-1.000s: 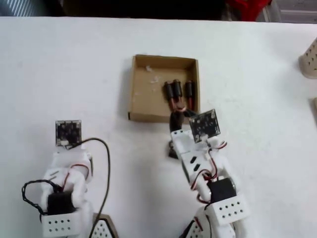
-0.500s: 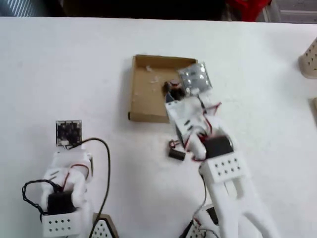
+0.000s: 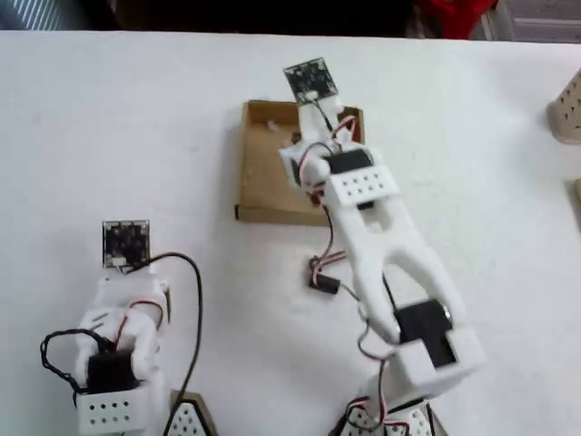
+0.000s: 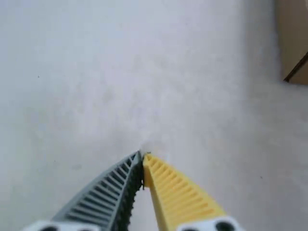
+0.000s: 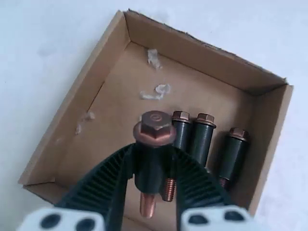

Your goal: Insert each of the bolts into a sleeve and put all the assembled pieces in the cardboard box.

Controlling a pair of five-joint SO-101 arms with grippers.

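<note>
The cardboard box (image 5: 96, 96) lies open below my right gripper (image 5: 151, 161), which is shut on an assembled piece (image 5: 153, 144), a copper bolt in a dark sleeve, held upright over the box. Three more assembled pieces (image 5: 201, 139) lie side by side on the box floor. In the high view the right arm (image 3: 363, 195) stretches over the cardboard box (image 3: 263, 168). My left gripper (image 4: 143, 161) is shut with nothing in it, low over bare table, near the front left in the high view (image 3: 125, 243).
Small white scraps (image 5: 156, 91) lie on the box floor. A dark part with red wires (image 3: 322, 280) lies on the table beside the right arm. A perforated beige object (image 3: 567, 107) stands at the table's right edge. White table surrounds the box.
The right arm has extended forward from the box's near edge to over the box, carrying the assembled piece. The left arm has not moved.
</note>
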